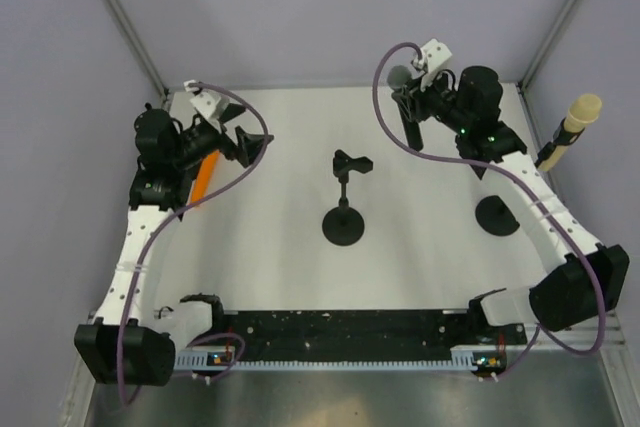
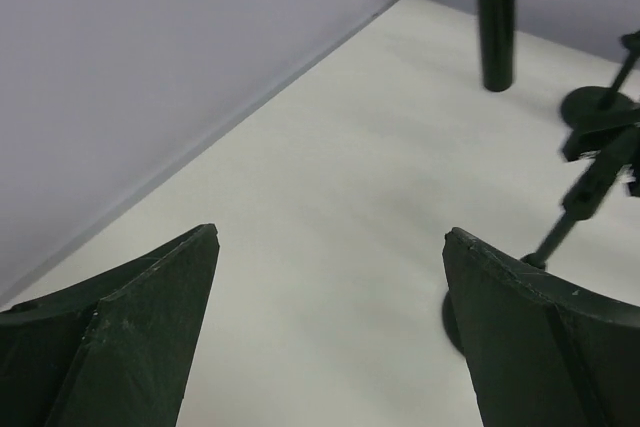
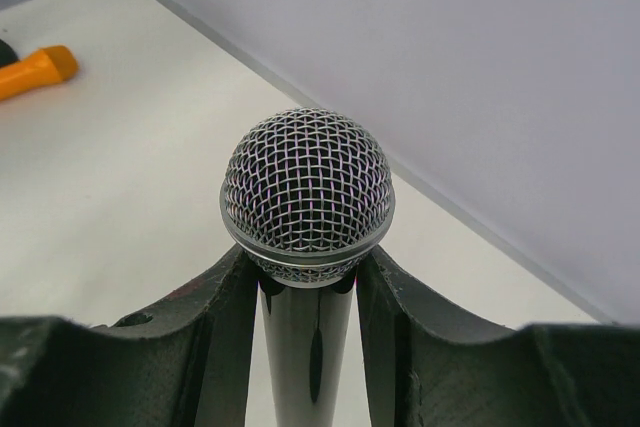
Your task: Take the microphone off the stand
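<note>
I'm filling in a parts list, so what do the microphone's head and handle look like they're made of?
On the microphone, the grille looks like woven metal wire, silvery, with a bright ring at its base. The handle looks glossy black, with sharp reflections; lacquered metal or hard plastic, I cannot tell which.

Soft, even overhead light washes the white bench (image 1: 300,147), leaving only faint, diffuse shadows near the stand (image 1: 343,225). The top view is slightly grainy, and its wall lines splay toward the corners. At the left wrist, the dark fingers (image 2: 130,347) look sharp close to the lens. At the right wrist, the mic (image 3: 307,187) grille is crisp, with a pale glint down its glossy barrel.
</note>
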